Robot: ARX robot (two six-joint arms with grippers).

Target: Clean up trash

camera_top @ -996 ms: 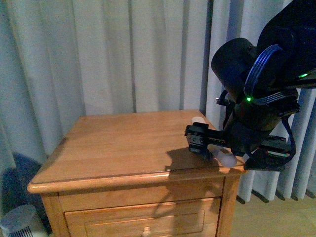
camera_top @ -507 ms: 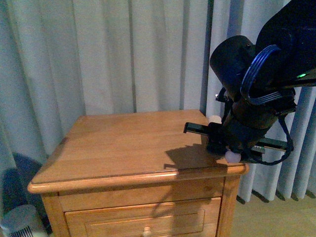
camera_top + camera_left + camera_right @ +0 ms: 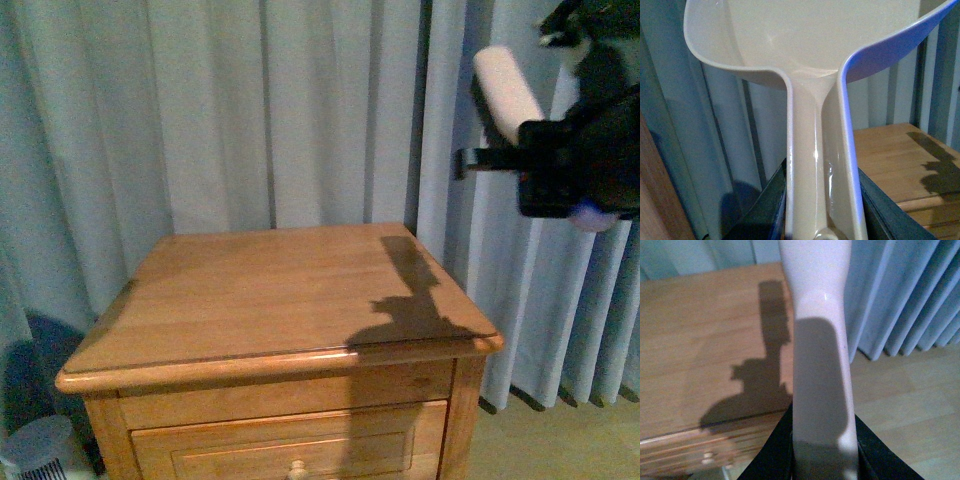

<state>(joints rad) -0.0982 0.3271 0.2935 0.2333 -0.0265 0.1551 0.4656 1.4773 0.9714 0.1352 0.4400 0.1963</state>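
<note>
White paper trash shows in none of our views, so we cannot tell where it lies. Our left gripper (image 3: 822,210) has its fingers (image 3: 771,200) clamped on the stem of a pale dustpan (image 3: 810,30). Our right gripper (image 3: 823,455) is closed around a pink handle (image 3: 817,300). In the front view it hangs at two o'clock from the wooden nightstand (image 3: 250,290), the handle's upper end tilted toward eleven o'clock. Its shadow falls near the top's three o'clock edge. Grey-blue curtains (image 3: 250,110) hang behind.
</note>
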